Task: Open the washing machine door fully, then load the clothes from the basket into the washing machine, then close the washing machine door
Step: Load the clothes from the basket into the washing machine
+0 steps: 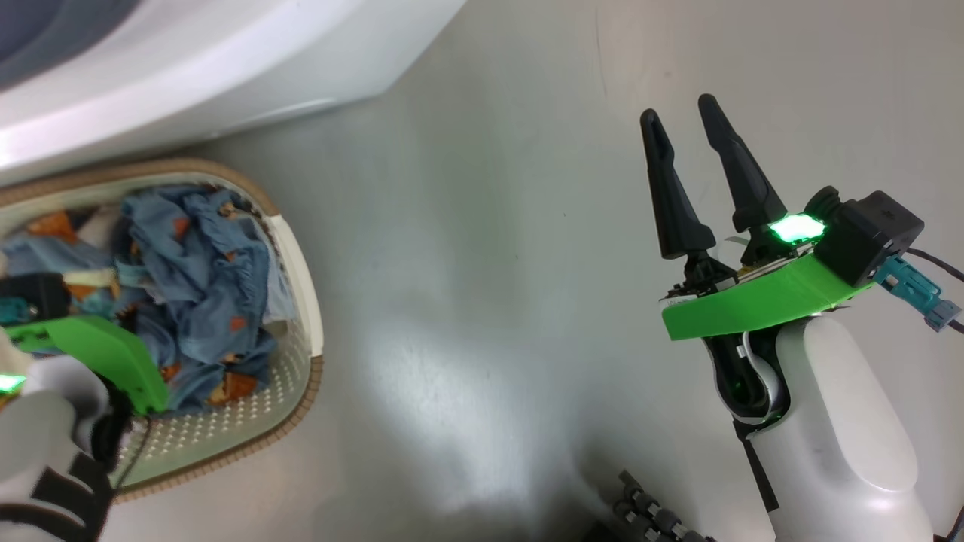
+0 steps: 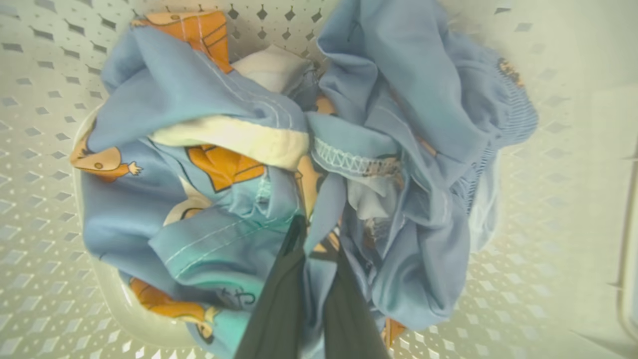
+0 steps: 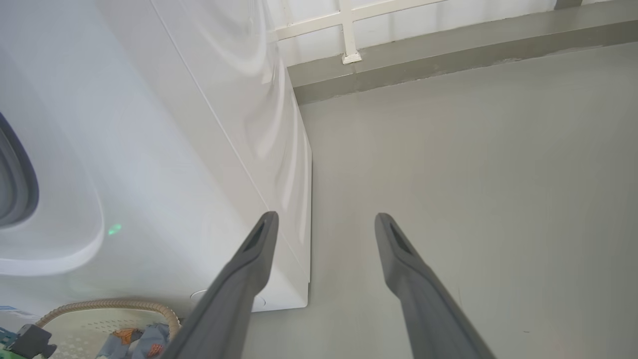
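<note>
Two dark fingers of the left gripper [image 2: 320, 238] vanish into the crumpled blue clothes [image 2: 209, 149] at lower centre, clenched on a fold. Clothes fill the perforated cream basket [image 1: 300, 271], cut off at the left edge, beside the white washing machine [image 1: 188, 68]; the right gripper [image 1: 681, 109] hangs spread above grey floor [image 1: 489, 301].

bright light — floor [image 1: 444, 391] glare — basket [image 2: 558, 209] wall blurred

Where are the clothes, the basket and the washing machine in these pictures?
The clothes [image 2: 189, 94]: left wrist view, blue fabric, upper left.
The basket [image 1: 226, 433]: head view, its pale inner wall.
The washing machine [image 3: 124, 199]: right wrist view, white front panel.
</note>
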Motion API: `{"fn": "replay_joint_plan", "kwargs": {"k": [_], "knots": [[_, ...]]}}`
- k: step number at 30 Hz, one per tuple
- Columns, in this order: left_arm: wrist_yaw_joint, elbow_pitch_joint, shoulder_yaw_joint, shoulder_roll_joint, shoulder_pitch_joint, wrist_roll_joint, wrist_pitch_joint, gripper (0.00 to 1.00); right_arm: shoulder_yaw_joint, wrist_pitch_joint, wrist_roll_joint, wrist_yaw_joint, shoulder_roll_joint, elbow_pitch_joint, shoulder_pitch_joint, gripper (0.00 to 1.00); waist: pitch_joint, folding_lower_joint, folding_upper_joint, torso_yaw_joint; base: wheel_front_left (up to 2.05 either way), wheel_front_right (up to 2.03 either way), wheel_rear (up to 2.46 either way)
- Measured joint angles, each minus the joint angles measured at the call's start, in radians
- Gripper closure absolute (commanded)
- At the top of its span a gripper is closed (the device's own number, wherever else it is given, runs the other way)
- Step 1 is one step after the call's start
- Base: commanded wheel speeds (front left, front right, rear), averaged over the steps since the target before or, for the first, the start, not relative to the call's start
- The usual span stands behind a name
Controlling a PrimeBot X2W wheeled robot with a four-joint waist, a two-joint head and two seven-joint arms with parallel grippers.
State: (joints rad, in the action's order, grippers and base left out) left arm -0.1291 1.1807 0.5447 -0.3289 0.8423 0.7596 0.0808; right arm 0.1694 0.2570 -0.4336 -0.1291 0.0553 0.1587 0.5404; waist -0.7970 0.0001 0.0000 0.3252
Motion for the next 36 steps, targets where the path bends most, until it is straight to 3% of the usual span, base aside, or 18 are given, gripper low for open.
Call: {"fn": "replay_joint_plan", "kwargs": {"k": [9,19,30,36], "knots": [[0.000,-0.098,0.016,0.024,-0.101,0.141,0.035,1.00,-0.017,0.000,0.019,0.000,0.000,0.031,-0.009,0.00,0.110,0.0000,0.0000,-0.033,0.00,0.00,0.00],[0.000,-0.179,0.065,0.027,-0.211,0.215,0.100,1.00,-0.035,0.000,0.036,0.000,0.017,0.065,-0.064,0.00,0.253,0.0000,0.0000,-0.095,0.00,0.00,0.00],[0.000,-0.314,0.103,0.024,-0.329,0.250,0.159,1.00,-0.046,0.000,0.034,0.000,0.056,0.099,-0.158,0.00,0.431,0.0000,0.0000,-0.163,0.00,0.00,0.00],[0.007,-0.449,0.063,0.008,-0.393,0.212,0.166,1.00,-0.052,0.000,0.033,0.000,0.075,0.105,-0.214,0.00,0.529,-0.0001,0.0000,-0.207,0.00,0.00,0.00]]}}
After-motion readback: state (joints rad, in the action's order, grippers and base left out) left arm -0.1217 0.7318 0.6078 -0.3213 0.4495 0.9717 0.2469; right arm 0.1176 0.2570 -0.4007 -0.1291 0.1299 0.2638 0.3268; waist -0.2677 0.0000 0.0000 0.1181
